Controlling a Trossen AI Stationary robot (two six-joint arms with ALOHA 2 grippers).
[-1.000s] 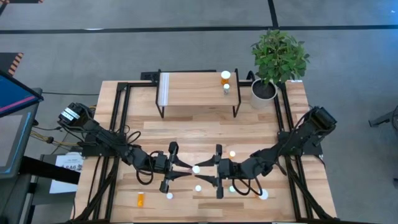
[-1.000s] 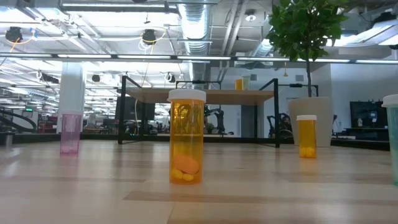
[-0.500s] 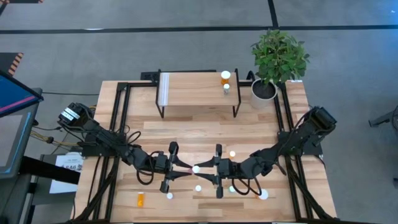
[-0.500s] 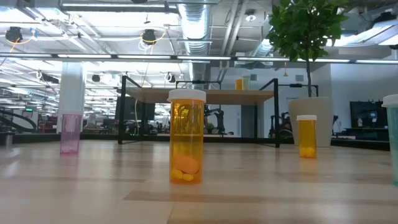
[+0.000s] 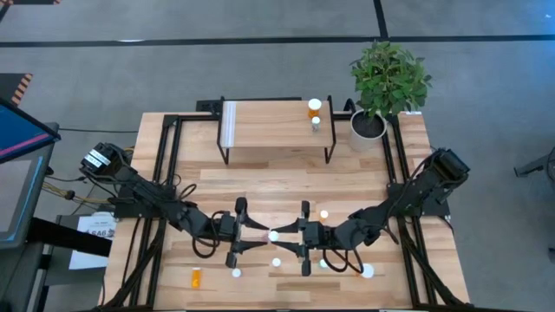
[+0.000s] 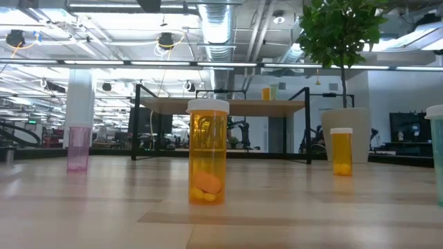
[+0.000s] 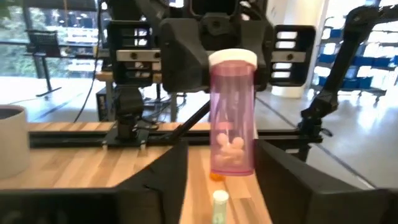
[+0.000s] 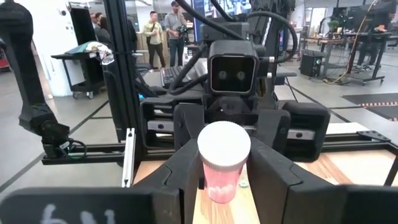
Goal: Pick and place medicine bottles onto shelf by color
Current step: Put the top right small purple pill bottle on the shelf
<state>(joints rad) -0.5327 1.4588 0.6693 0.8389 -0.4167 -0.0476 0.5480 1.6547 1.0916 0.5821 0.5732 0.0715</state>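
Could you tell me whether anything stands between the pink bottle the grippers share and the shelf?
Nothing visible does: bare tabletop lies between the pink bottle, held between the left gripper and right gripper, and the shelf.

- You had grey floor (image 5: 260,78) all round the wooden tabletop (image 5: 364,173), crossed by dark tape lines (image 5: 260,40).
- Past the jaws of the right gripper (image 8: 222,180), people (image 8: 152,31) stood behind a dark cart (image 8: 87,62).
- Past the jaws of the left gripper (image 7: 217,180), blue racks (image 7: 385,56) and bright windows (image 7: 56,25) showed.
- Overhead ran ducts (image 6: 214,21) and strip lights (image 6: 131,8).
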